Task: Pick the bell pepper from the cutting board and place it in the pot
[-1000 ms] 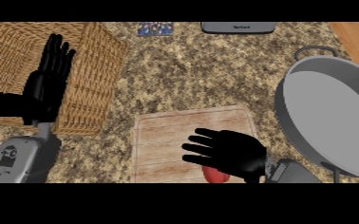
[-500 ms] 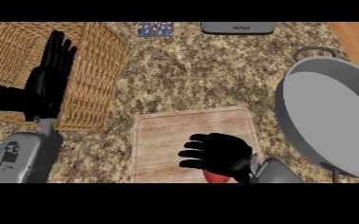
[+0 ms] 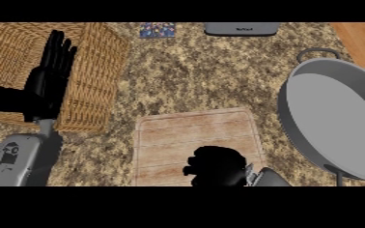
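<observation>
Since a second ago my right hand (image 3: pixel 216 166) has drawn back toward the near edge of the cutting board (image 3: pixel 196 135) and its fingers, then spread, are now bunched into a curled fist; the red of the bell pepper, which showed just under the palm before, is no longer visible. I judge that the pepper sits inside that curl at the board's near right, but the hand hides it completely, so I cannot confirm the hold. A bell pepper should handle as a light, hollow thing with a smooth, waxy skin that can slide against the fingers; its walls give a little under a squeeze, so the safest hold wraps round the broad middle with the thumb opposite the fingers rather than pinching the stem. The pot (image 3: pixel 324 111) lies to the right of the board, well apart from my hand, its grey inside showing nothing in it, one handle at the far rim and another at the near rim. The wicker basket (image 3: pixel 96 72) at the far left shows nothing inside that I can make out. My left hand (image 3: pixel 49 79) rests over it, open, fingers straight.
</observation>
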`<action>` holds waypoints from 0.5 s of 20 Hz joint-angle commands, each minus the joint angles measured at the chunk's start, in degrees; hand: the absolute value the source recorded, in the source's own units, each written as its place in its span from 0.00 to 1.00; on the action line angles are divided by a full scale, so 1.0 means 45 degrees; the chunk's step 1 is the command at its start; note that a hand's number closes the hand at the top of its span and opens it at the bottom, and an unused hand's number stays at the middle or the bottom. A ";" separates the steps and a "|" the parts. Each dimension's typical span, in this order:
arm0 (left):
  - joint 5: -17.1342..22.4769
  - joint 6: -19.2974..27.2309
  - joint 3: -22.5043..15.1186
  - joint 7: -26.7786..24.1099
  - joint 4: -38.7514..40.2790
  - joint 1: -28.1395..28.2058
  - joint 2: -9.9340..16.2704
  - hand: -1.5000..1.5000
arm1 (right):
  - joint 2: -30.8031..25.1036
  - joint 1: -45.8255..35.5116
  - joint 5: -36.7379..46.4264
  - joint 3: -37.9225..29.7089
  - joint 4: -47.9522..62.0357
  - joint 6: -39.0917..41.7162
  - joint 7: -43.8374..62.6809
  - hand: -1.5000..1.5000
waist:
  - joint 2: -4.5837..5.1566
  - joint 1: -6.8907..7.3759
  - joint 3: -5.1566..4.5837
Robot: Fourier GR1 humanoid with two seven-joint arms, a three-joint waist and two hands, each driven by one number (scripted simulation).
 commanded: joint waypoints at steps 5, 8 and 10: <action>-0.0067 -0.0671 0.0167 -0.0749 0.0900 0.0105 -0.0199 0.50 | 0.0207 0.0743 0.0775 -0.0235 -0.1383 -0.0706 0.0119 1.00 | 0.0147 -0.0066 0.0098; -0.0129 -0.0405 -0.0113 -0.0503 0.0033 0.0927 -0.0178 0.50 | 0.0102 0.2609 0.0730 -0.0244 -0.3375 -0.0472 0.1544 1.00 | 0.0090 -0.0198 0.0094; -0.0076 0.0037 0.0141 -0.0086 -0.0165 0.0628 0.0079 0.50 | 0.1380 0.4322 0.1418 0.0615 -0.3510 -0.0684 0.3738 1.00 | 0.0013 -0.0457 0.0092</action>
